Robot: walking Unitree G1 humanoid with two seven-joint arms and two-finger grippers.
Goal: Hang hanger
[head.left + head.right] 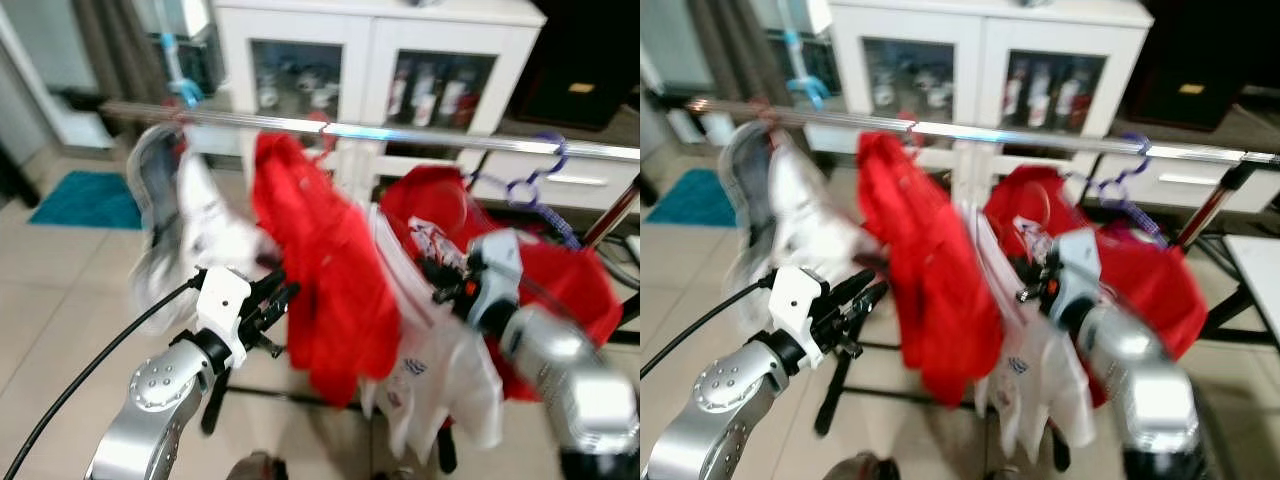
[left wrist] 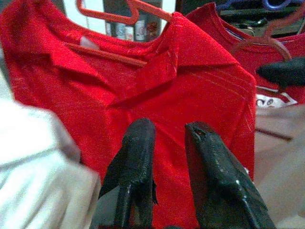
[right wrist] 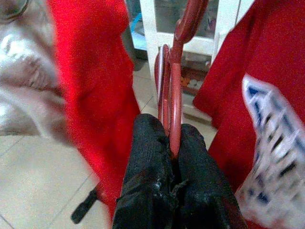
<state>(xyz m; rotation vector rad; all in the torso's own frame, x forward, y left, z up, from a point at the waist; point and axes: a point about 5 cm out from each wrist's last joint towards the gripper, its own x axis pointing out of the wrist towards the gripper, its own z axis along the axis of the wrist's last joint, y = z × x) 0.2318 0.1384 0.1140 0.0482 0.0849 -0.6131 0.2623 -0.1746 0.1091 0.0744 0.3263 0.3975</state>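
White glass-front cabinet (image 1: 370, 70) stands behind a chrome clothes rail (image 1: 420, 133) hung with shirts. Right gripper (image 3: 169, 143) pinches a red hanger (image 3: 174, 86) tight, its hook below the rail, not yet hung. Left gripper (image 2: 167, 143) hovers slightly parted and empty before a red polo shirt (image 2: 143, 95).

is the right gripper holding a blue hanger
No, the right gripper is shut on a red hanger.
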